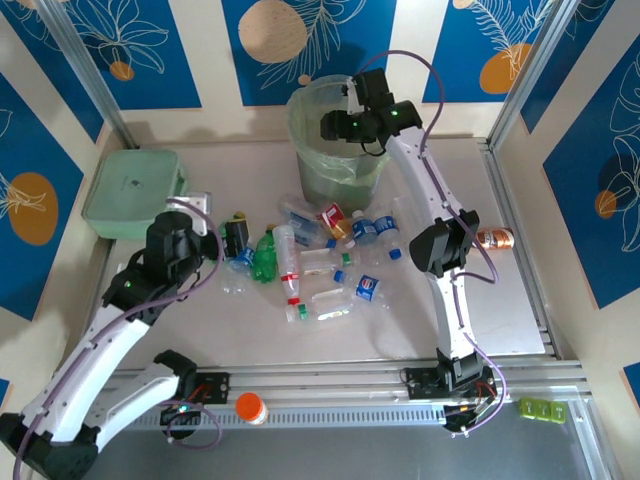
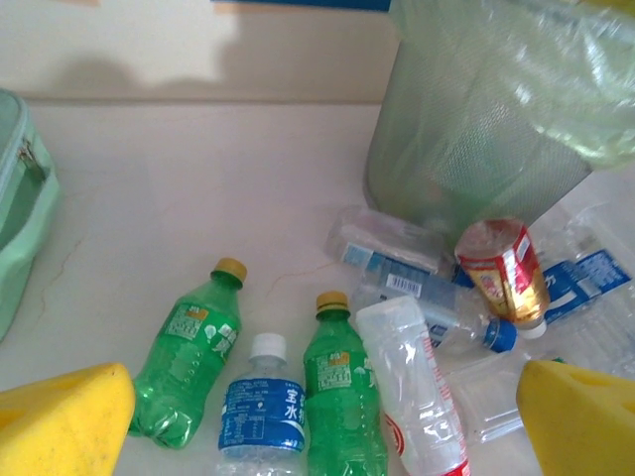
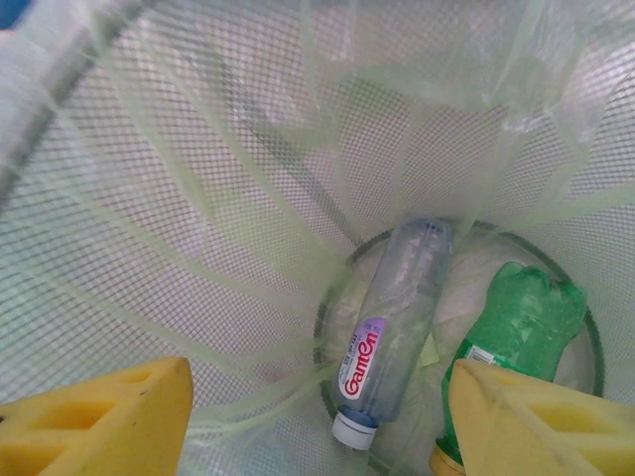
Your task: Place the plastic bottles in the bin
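Several plastic bottles [image 1: 320, 262] lie in a heap mid-table in front of the bin [image 1: 312, 150], a tall mesh basket with a pale green liner. My left gripper [image 1: 238, 243] hovers open at the heap's left edge. Its yellow fingers [image 2: 62, 421] straddle a blue-labelled bottle [image 2: 260, 412] and a green bottle [image 2: 342, 397], touching neither. Another green bottle [image 2: 189, 362] lies to their left. My right gripper [image 1: 340, 128] is above the bin's mouth, open and empty [image 3: 317, 436]. Below it, on the bin's floor [image 3: 258, 188], lie a clear bottle [image 3: 392, 337] and a green bottle [image 3: 516, 332].
A flat mint-green box [image 1: 133, 192] sits at the back left, its edge [image 2: 20, 228] close to my left gripper. An orange can [image 1: 493, 238] lies by the right arm's elbow. An orange-capped item [image 1: 250, 407] rests on the front rail.
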You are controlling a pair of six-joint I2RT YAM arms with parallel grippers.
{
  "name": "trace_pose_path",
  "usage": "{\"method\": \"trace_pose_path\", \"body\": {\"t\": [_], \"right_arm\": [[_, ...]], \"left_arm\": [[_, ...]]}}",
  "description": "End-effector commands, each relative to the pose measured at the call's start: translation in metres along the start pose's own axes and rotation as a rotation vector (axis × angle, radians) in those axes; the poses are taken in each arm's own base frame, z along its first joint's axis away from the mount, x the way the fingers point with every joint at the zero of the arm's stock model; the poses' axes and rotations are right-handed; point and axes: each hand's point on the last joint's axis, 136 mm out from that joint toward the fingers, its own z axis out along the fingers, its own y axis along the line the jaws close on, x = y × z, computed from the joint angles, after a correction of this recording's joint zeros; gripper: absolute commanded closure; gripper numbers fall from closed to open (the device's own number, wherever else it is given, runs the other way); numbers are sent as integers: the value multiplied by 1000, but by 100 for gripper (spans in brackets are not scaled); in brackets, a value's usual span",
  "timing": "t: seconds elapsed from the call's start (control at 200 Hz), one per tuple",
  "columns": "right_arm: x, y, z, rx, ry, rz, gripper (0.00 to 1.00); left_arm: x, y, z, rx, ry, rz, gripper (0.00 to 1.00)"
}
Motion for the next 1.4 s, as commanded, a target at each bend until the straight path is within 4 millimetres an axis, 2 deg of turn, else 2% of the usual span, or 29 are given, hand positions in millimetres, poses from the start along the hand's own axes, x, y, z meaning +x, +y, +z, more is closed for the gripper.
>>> {"method": "trace_pose_path", "body": {"t": [0.0,0.09,0.21,0.36,0.525,0.665,0.795,0.94,1.145,1.395], "right_arm": [[-33,26,-76,-26,-143,-55,31],[-30,36,-100,-25,-165,-73,31],[-12,53,-128,-33,-177,-119,32],[29,70,-154,-91,-178,-146,32],[78,68,-174,-159,-152,-70,32],[120,60,-181,-177,-108,-48,32],[146,49,-190,-175,-100,-16,32],[174,45,-188,-202,-73,8,32],[195,37,-181,-194,-45,27,31],[201,42,-175,-248,-21,61,32]], "left_arm": [[4,-5,9,-2,71,-8,2],[12,-4,21,-20,141,-24,2],[21,-7,36,-15,231,-61,2],[26,-22,56,29,316,-112,3],[35,-44,82,87,408,-227,5],[54,-43,109,20,526,-284,7],[71,-42,135,-32,604,-285,12],[78,-43,160,-51,622,-254,13],[92,-50,184,-55,660,-210,14],[106,-55,198,-67,698,-203,16]]}}
